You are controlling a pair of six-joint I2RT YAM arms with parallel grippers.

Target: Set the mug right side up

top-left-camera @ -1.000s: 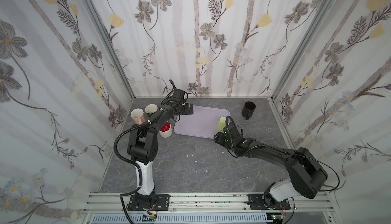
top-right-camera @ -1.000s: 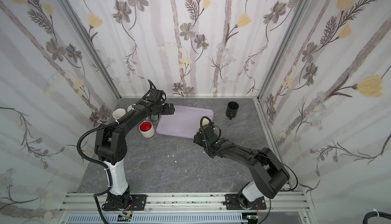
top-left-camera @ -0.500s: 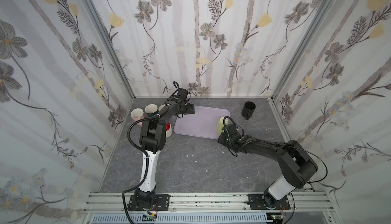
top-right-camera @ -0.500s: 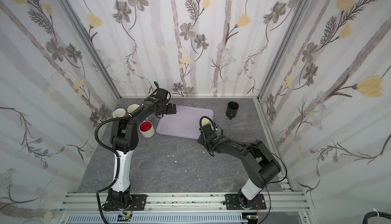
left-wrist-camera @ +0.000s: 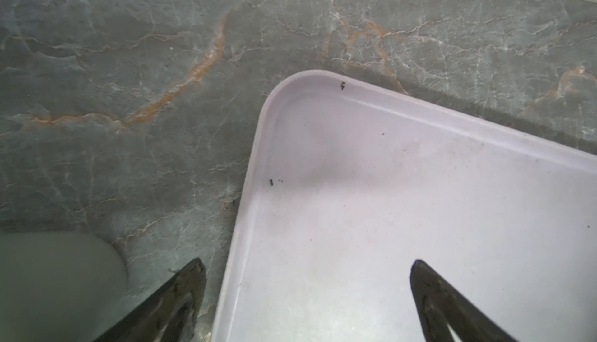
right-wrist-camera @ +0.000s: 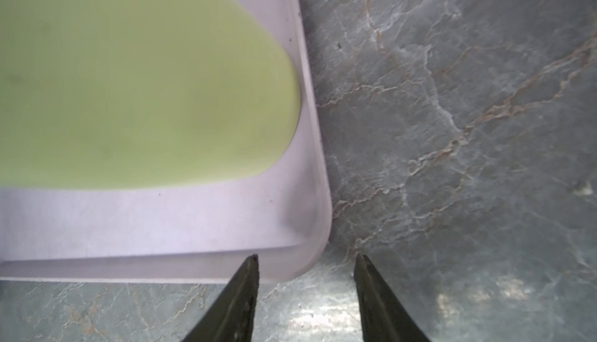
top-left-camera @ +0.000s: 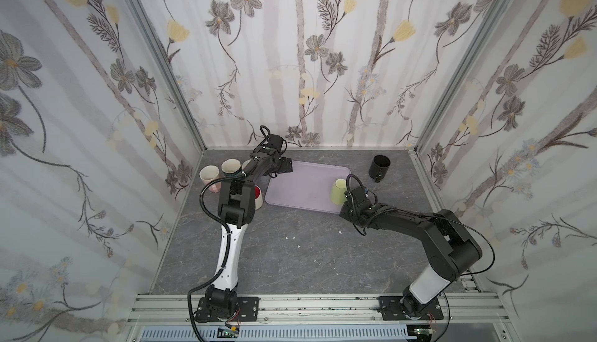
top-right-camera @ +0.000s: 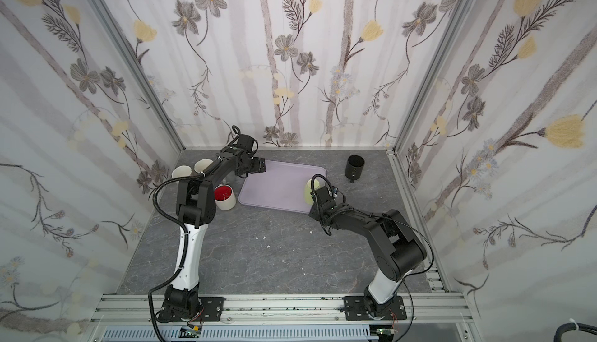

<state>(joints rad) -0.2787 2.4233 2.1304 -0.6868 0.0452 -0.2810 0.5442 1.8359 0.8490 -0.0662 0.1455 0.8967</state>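
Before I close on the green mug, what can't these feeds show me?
- Green mug handle: unseen anywhere; the right arm overlaps it in both top views, and the right wrist view blurs and crops it.
- Right gripper jaw gap: too small and dark to judge in both top views.
- Pale cup: mostly behind the left arm in a top view.

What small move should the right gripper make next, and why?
Probably shift sideways toward the green mug and open wider. The mug seems to stand mouth-down on the tray, while the right gripper is open and empty at the tray's corner, beside the mug.
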